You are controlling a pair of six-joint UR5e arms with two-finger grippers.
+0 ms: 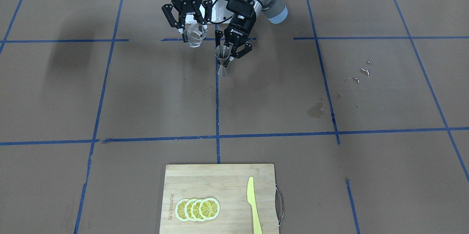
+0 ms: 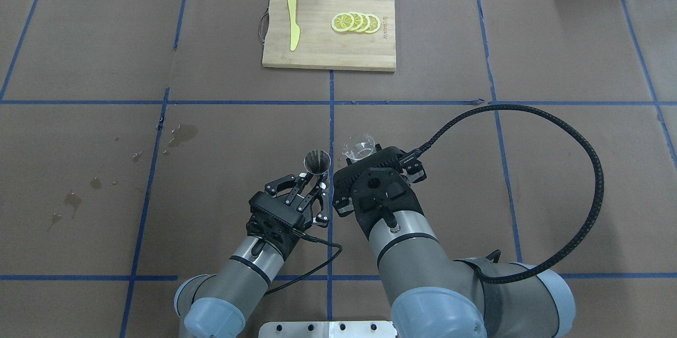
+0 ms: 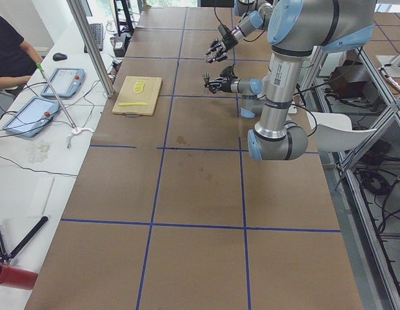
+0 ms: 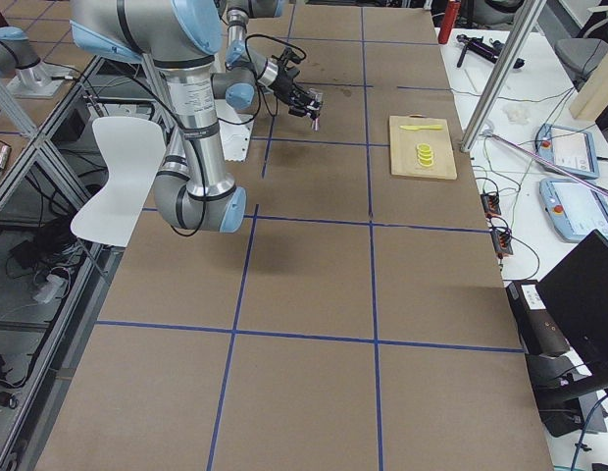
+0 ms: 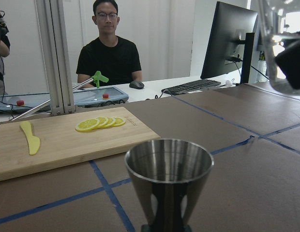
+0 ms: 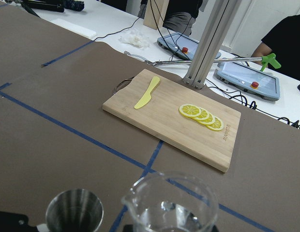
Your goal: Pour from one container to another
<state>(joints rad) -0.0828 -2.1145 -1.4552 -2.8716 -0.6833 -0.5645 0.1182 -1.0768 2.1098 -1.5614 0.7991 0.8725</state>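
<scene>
The clear glass measuring cup (image 1: pixel 195 34) hangs above the table, close to upright, with my right gripper (image 1: pixel 192 30) shut on it. A little clear liquid lies in the cup (image 6: pixel 172 209) in the right wrist view. Just beside it the steel jigger (image 1: pixel 222 60) stands upright, and my left gripper (image 1: pixel 228 58) is shut on its waist. From overhead the jigger (image 2: pixel 317 161) is left of the cup (image 2: pixel 359 146), a few centimetres apart. The jigger's open top (image 5: pixel 169 162) looks empty, and the glass cup (image 5: pixel 280 43) sits higher at the upper right.
A bamboo cutting board (image 1: pixel 227 190) lies at the table's far side with several lemon slices (image 1: pixel 198 209) and a yellow knife (image 1: pixel 254 204). Wet spots (image 1: pixel 316 110) mark the brown paper on my left. A person (image 5: pixel 110 53) sits behind the table.
</scene>
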